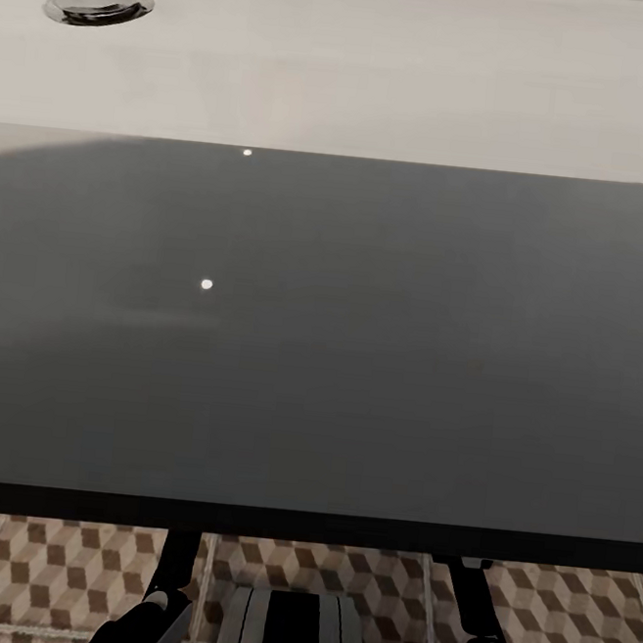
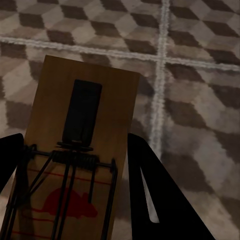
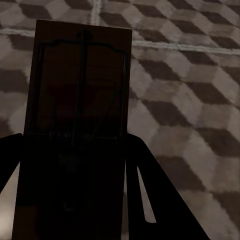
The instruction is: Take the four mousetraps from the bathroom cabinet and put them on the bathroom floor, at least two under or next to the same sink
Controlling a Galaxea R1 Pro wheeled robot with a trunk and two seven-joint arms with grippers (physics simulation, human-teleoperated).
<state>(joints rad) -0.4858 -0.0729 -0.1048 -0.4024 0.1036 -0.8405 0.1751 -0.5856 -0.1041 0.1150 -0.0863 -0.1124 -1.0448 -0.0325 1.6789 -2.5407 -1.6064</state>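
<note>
Left gripper [image 2: 75,195]: its two dark fingers [image 2: 150,200] stand on either side of a mousetrap, pressed against the board's long edges, so the pincer is narrowed onto it and holding it.
Left mousetrap [image 2: 80,165]: a tan wooden board between the left fingers, reaching out beyond their tips; a black plate lies on the outer half, a coiled spring and dark wire cross it level with the fingertips, and a red mouse mark sits on the half nearer the wrist.
Right gripper [image 3: 75,200]: both dark fingers [image 3: 150,195] flank a second trap and meet its sides, gripping it in a narrow hold.
Right mousetrap [image 3: 80,100]: a board in deep shadow, almost black-brown, projecting past the right fingertips; thin wire loops show faintly on the outer half.
Bathroom floor [image 2: 200,110]: cube-patterned tiles with pale grout lines, lying beyond both traps; whether either board touches the tiles cannot be told.
Sink [image 1: 385,72]: wide white basin ahead of the robot, with a round chrome drain [image 1: 98,4] at its far left.
Dark top [image 1: 320,341]: a broad grey-black surface between the basin and the arms; both arms [image 1: 475,612] reach down under its near edge.
</note>
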